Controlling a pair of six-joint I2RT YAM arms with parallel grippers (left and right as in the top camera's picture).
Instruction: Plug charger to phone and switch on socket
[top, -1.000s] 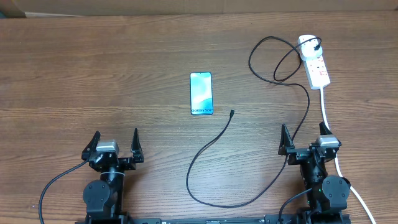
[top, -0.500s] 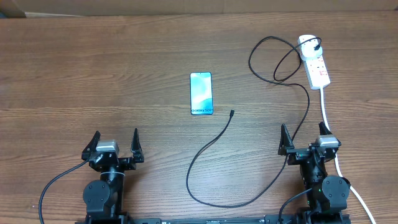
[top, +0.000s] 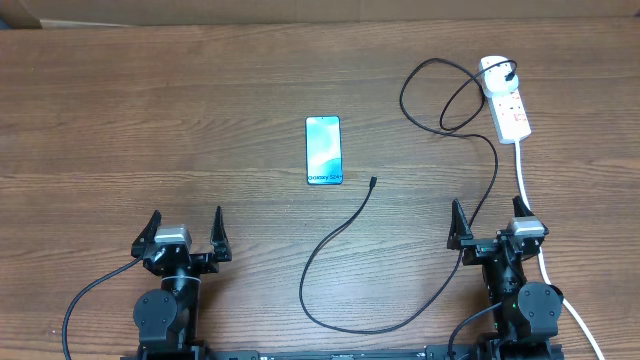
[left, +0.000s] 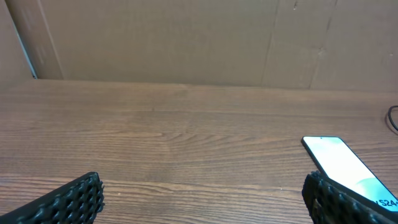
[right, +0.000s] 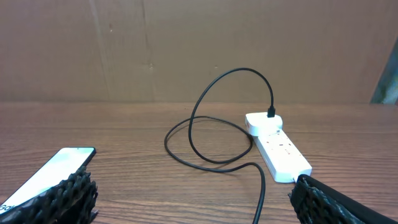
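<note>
The phone (top: 323, 150) lies flat mid-table, blue-teal screen up; it also shows at the right of the left wrist view (left: 341, 163) and at the left of the right wrist view (right: 48, 172). The charger's black cable (top: 340, 232) curves from its loose connector tip (top: 373, 181), just right of the phone's near end, round to its plug (right: 272, 112) in the white socket (top: 505, 104) at the back right (right: 277, 146). My left gripper (top: 186, 232) stands open near the front left, nothing between its fingers (left: 68, 200). My right gripper (top: 489, 221) stands open at the front right, astride the cable.
The socket's thick white cord (top: 528, 195) runs down the right side, past the right gripper. A brown cardboard wall (left: 186, 37) stands behind the wooden table (top: 150, 120).
</note>
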